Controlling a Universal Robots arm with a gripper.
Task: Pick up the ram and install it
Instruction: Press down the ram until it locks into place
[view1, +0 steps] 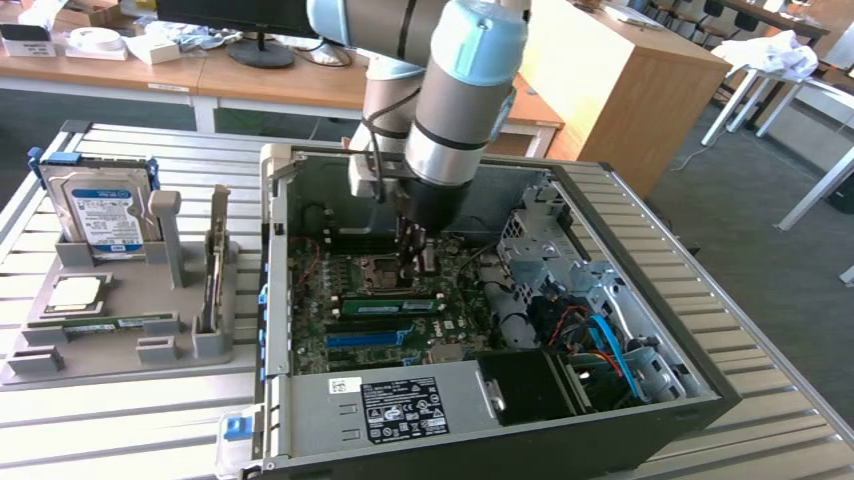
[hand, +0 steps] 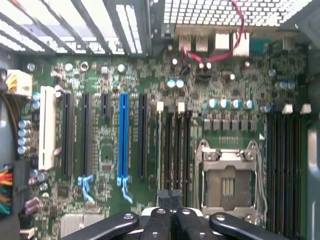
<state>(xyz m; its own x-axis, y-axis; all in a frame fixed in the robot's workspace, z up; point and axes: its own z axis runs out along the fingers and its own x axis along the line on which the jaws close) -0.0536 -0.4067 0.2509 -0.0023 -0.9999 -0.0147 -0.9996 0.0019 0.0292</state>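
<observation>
A robot arm (view1: 461, 90) reaches straight down into an open computer case (view1: 641, 300), its gripper (view1: 416, 258) closed with nothing visibly between the fingers, poised just above the motherboard (hand: 110, 125). The ram (view1: 390, 305) lies seated in a slot on the motherboard, just beside and below the gripper.

**Open computer case and parts stand on slatted table**

An open computer case (view1: 607, 215) lies on the slatted metal table (view1: 120, 420), its green motherboard (hand: 240, 75) exposed with a blue slot (hand: 123, 135) and an empty processor socket (hand: 227, 182). At the exterior view's left, a grey parts stand (view1: 100, 345) holds a blue-labelled hard drive (view1: 100, 215) upright.
</observation>
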